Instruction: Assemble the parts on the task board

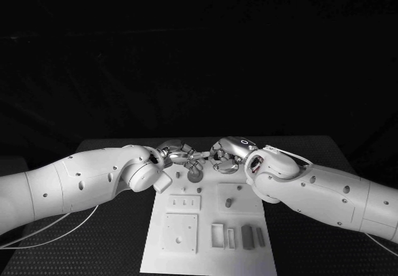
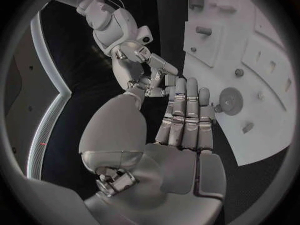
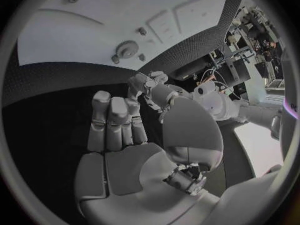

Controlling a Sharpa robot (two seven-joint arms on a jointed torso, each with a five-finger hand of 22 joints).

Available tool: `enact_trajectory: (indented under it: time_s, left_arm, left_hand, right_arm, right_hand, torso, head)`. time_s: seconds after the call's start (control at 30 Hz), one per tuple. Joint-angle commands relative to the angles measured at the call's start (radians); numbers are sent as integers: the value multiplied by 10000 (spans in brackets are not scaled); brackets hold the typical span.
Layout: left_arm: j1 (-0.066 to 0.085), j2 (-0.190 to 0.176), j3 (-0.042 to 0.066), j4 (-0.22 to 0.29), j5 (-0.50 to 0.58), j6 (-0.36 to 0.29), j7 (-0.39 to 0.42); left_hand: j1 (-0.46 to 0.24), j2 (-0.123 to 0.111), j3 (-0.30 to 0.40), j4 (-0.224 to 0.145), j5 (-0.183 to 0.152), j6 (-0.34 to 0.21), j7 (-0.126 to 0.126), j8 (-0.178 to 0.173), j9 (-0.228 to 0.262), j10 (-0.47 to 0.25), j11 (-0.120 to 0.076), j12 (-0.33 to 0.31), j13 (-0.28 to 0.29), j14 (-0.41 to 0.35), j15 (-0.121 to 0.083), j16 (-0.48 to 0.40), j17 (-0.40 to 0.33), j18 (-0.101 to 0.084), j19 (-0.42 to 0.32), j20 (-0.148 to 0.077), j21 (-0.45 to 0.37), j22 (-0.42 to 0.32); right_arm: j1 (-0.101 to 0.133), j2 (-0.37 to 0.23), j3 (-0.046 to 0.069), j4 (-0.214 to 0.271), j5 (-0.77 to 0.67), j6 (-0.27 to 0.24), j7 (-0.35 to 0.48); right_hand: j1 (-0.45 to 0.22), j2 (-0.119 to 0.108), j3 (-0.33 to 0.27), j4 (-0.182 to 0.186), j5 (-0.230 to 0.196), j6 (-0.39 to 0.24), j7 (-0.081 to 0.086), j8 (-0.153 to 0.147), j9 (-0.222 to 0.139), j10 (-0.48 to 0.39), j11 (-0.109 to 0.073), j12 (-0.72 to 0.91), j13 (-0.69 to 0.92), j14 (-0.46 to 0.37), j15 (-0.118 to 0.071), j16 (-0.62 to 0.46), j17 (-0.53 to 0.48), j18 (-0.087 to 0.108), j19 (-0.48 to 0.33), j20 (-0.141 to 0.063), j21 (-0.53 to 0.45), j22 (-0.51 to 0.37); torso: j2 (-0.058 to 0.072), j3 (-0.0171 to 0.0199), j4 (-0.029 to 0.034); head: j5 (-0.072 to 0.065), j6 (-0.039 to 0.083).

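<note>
- Head view: the task board (image 1: 207,230) is a long white plate lying in the middle of the black table (image 1: 108,241), running away from me; it carries raised square panels, a row of grey upright blocks (image 1: 247,236) near its close end, a small peg (image 1: 229,202) on a square panel, and a round grey disc (image 1: 195,175) near its far end
- My left hand (image 1: 176,154) and my right hand (image 1: 225,156) meet above the far end of the board, fingertips almost touching; my own forearms cover that end, and the metal fingers tangle so closely that I cannot tell from here whether anything sits between them
- Left wrist view: my left hand (image 2: 184,120) has its fingers straight and side by side, thumb reaching up toward my right hand (image 2: 134,67); I see no part in my left grasp, so it reads as open and narrow
- The board (image 2: 262,135) lies beside my fingertips, with a gear-like disc (image 2: 230,101) and small pegs on it; its far rim is cut off
- Right wrist view: my right hand (image 3: 119,122) shows fingers straight and together, a small block held at the fingertips; my left hand (image 3: 145,82) has its fingertips bunched just past them, and whether they pinch anything I cannot tell
- The board (image 3: 94,35) is beyond, bearing a toothed grey gear (image 3: 127,49)
</note>
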Motion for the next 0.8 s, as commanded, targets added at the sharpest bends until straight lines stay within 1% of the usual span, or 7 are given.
enact_trajectory:
  time_s: [0.03, 0.37, 0.4, 0.47, 0.57, 0.7, 0.8]
  left_arm:
    - [-2, 47, -8, 51, -413, 338, -214]
    - [-8, 81, -38, 77, -398, 206, -248]
    - [-8, 84, -39, 83, -398, 183, -276]
    - [-8, 94, -42, 92, -363, 169, -362]
    - [-8, 105, -46, 137, -345, 121, -542]
    - [-8, 125, -52, 195, 67, 37, -834]
    - [-8, 123, -62, 253, 301, 26, -931]
  left_hand:
    - [178, 22, -139, 7, -40, 6, -27, -21, 13, 11, 0, -67, 15, -60, -16, 69, 17, 98, -81, 4, 67, 4]
    - [344, 352, -350, 46, 87, 17, -33, -46, -17, 10, -2, -83, 34, -64, -19, 53, 23, 92, -93, -1, 73, -33]
    - [283, 357, -417, 39, 607, 23, -29, -68, -43, 2, 2, -94, 40, -63, -18, 37, 15, 86, -108, -2, 71, -53]
    - [253, 278, -494, 39, 1072, 36, -28, -95, -78, -5, 4, -107, 50, -61, -18, 16, 4, 83, -117, -6, 84, -75]
    - [77, 99, -539, 61, 1279, 65, -29, -106, -103, 4, 3, -109, 64, -51, -17, 1, -5, 79, -110, -5, 101, -97]
    - [-98, -67, -434, 37, 2083, 177, -74, -68, -98, 64, -31, -79, 104, -25, -27, -1, 0, 80, -119, -15, 130, -130]
    - [-79, -83, -410, -16, 3148, 294, -137, -3, -54, 108, -83, -40, 147, -38, -22, 1, 17, 61, -184, -9, 160, -135]
  right_arm:
    - [-3, 18, 4, 107, -317, -169, -225]
    - [-3, 78, 4, 293, -359, -238, -227]
    - [-3, 87, 4, 310, -379, -248, -231]
    - [-3, 104, 4, 337, -433, -266, -243]
    - [-3, 129, 4, 373, -533, -268, -267]
    - [-4, 156, 4, 448, -717, -303, -280]
    - [-5, 179, 4, 481, -876, -310, -318]
  right_hand:
    - [-48, -101, 79, -4, 75, 701, 348, 361, 442, 72, 6, -35, -10, 58, -4, 33, -14, 80, 73, 7, 22, -19]
    - [-65, -147, 126, -1, 146, 726, 339, 357, 441, 104, -4, -44, -12, 87, -16, 26, -26, 80, 105, -9, 24, -34]
    - [-66, -151, 130, -1, 154, 727, 338, 357, 441, 106, -5, -46, -13, 89, -17, 26, -27, 80, 107, -10, 24, -35]
    - [-69, -161, 138, -1, 171, 730, 337, 355, 440, 111, -6, -48, -13, 94, -18, 24, -30, 80, 113, -13, 24, -38]
    - [-74, -182, 151, -2, 206, 739, 334, 353, 440, 120, -9, -52, -14, 103, -22, 21, -34, 80, 122, -19, 24, -43]
    - [-76, -199, 164, -1, 238, 751, 331, 354, 441, 130, -12, -55, -14, 112, -25, 19, -38, 80, 133, -24, 26, -47]
    - [-79, -215, 173, 0, 266, 760, 327, 354, 442, 139, -15, -57, -13, 121, -28, 18, -41, 80, 141, -29, 27, -51]
  torso:
    - [3, 12, -2]
    - [2, 20, -9]
    - [-1, 21, -12]
    - [-2, 19, -12]
    - [2, 14, -13]
    - [-1, 6, -15]
    - [-2, 8, -17]
  head:
    - [16, -27]
    - [24, -38]
    - [33, -40]
    - [33, -42]
    - [30, -47]
    - [33, -46]
    - [38, -49]
